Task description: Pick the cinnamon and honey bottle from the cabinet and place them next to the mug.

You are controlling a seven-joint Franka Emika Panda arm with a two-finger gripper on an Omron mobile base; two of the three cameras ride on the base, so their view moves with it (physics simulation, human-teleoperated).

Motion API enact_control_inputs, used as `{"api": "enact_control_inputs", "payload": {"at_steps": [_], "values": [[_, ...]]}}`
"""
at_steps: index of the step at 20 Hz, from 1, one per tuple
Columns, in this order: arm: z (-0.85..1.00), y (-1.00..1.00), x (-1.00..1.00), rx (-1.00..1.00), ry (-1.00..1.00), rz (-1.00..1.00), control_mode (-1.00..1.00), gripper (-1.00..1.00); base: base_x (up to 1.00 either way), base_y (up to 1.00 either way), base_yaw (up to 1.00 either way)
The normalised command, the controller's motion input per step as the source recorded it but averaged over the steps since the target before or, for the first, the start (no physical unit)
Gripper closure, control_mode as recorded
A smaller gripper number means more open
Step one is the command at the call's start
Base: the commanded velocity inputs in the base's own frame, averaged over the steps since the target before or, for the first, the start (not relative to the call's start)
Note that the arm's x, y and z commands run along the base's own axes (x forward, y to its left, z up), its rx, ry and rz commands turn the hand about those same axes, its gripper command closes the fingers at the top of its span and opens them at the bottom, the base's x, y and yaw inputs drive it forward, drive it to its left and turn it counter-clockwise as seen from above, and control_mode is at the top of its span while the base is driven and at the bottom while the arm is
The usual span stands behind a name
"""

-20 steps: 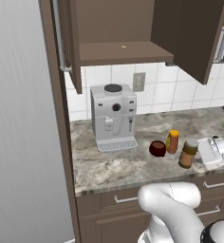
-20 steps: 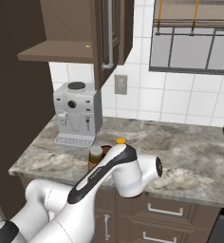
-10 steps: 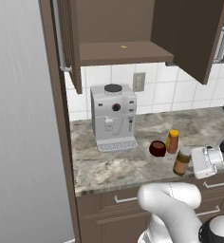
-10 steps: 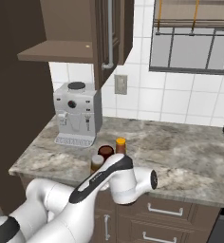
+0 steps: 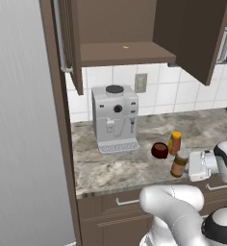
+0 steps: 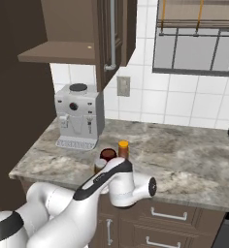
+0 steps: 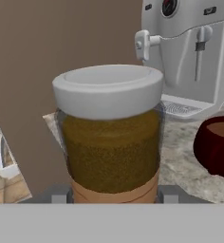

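Observation:
The cinnamon (image 7: 109, 137), a jar of brown powder with a pale grey lid, stands upright between my fingertips (image 7: 61, 194). My gripper (image 5: 188, 166) is shut on the cinnamon (image 5: 179, 164) low over the counter's front edge, a little right of and in front of the dark red mug (image 5: 159, 150). The orange honey bottle (image 5: 174, 142) stands upright on the counter just right of the mug. From the right base, the mug (image 6: 108, 155) and honey bottle (image 6: 123, 149) show behind my arm, which half covers the cinnamon (image 6: 100, 166). The cabinet (image 5: 125, 50) hangs open above.
A grey coffee machine (image 5: 114, 117) stands at the back left of the marble counter (image 5: 106, 168), close to the mug. A dark tall panel (image 5: 62, 144) bounds the counter's left end. Drawers with bar handles (image 6: 162, 214) lie below. To the right the counter runs on under a window (image 6: 199, 43).
The hand has carried the cinnamon left and lower, from beside the honey bottle toward the counter's front edge near the mug. Mug and honey bottle have not moved.

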Motion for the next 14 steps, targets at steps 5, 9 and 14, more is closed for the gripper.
{"api": "enact_control_inputs", "payload": {"at_steps": [5, 9, 14], "values": [[-0.02, 0.0, 0.33, 0.0, 0.0, -0.05, -1.0, 1.0, 0.0, 0.0, 0.0], [-0.02, 0.0, 0.04, 0.0, 0.0, 0.0, -1.0, 1.0, 0.0, 0.0, 0.0], [-0.04, -0.11, 0.0, 0.0, 0.0, 0.0, -1.0, 1.0, 0.0, 0.0, 0.0]]}}
